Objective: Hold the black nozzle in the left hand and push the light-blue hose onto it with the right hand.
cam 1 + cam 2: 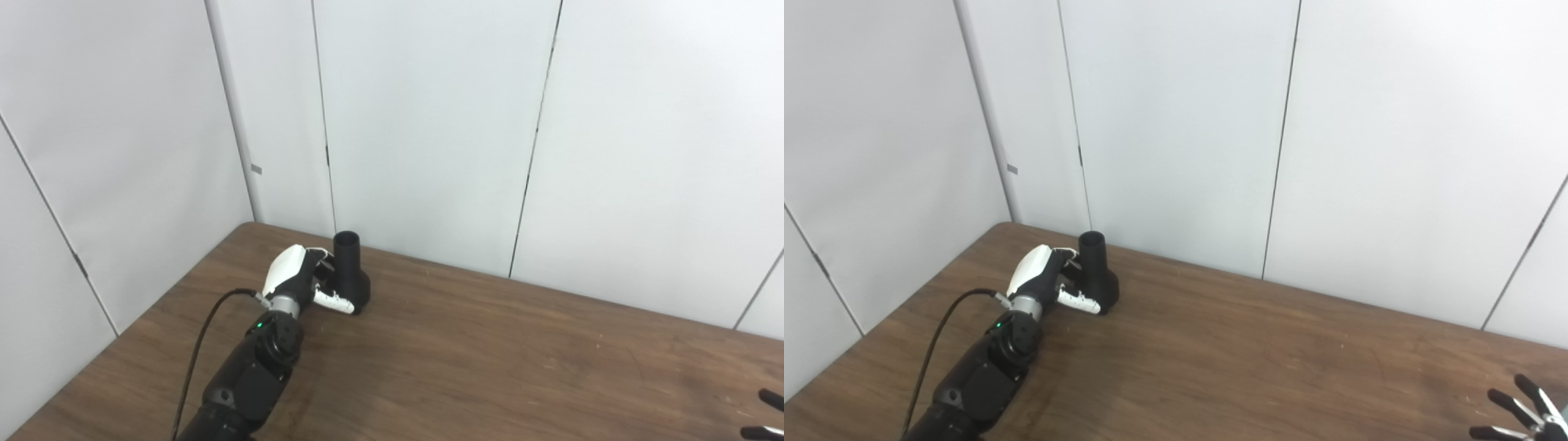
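The left hand (298, 278) grips the upright black nozzle (351, 269) on the tabletop (490, 355); the right hand (1528, 416), fingers spread wide, holds nothing at the frame's edge.

nozzle (351, 272) – matte black, no markings. left hand (294, 277) – white shell, black underside, white thumb, small green LED at the wrist. bench (490, 355) – dark brown wood grain. right hand (1522, 413) at 4 o'clock – black fingers. wall panels (429, 122) – plain pale grey, dark seams.
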